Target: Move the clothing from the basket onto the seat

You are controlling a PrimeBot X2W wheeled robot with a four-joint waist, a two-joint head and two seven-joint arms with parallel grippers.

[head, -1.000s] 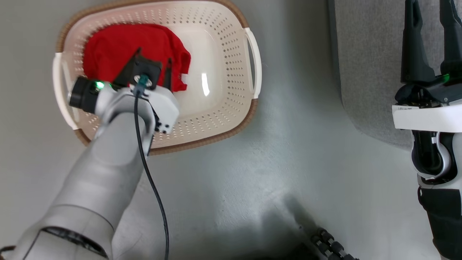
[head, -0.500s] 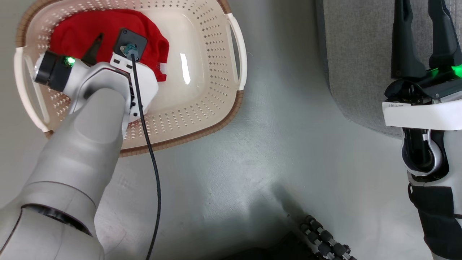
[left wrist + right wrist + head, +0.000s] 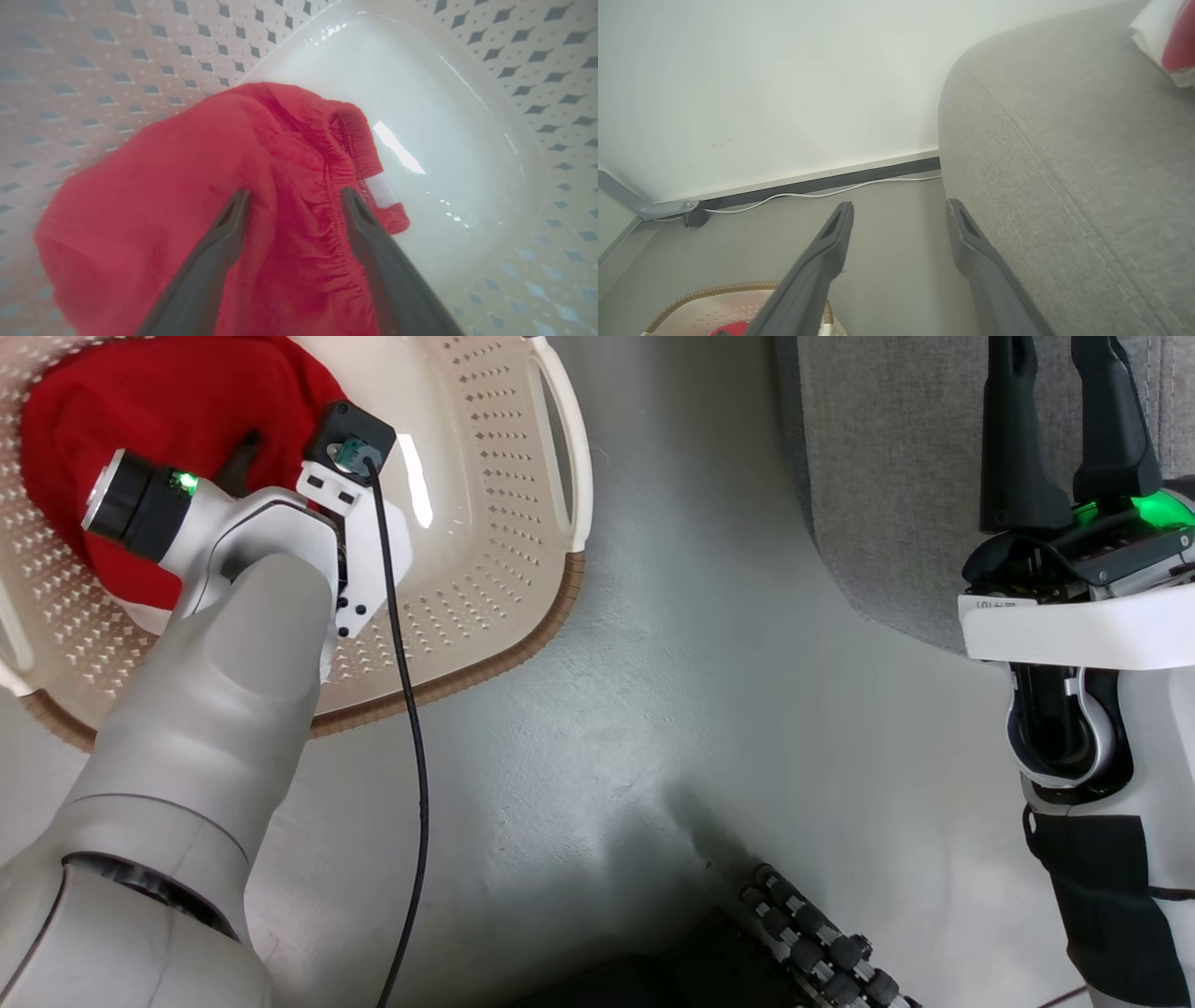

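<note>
At the left, the cream plastic perforated laundry basket with the brown woven-look rim (image 3: 523,633) stands on the pale grey floor (image 3: 709,672). One soft red fabric garment (image 3: 177,196) lies inside it, against the perforated wall. Its gathered elastic edge and a small white tag (image 3: 380,191) are turned toward the bare glossy bottom. The left gripper (image 3: 294,204) hangs directly over this garment. Its two dark fingers (image 3: 201,266) stand apart, one on each side of a fold near the elastic edge, and they hold nothing. Whether the tips already touch the cloth, the pictures do not tell.

At the right, the right gripper (image 3: 899,207) is spread and empty, above the border between the floor and the large grey fabric-upholstered sofa (image 3: 1064,196). Farther on the sofa, at the corner of the right wrist view, rests a red and white piece of cloth (image 3: 1174,44). It is probably the other garment, already delivered.

So the task seems about half done. The garment in the basket is not yet grasped, and it has to be lifted and carried over to the sofa.
</note>
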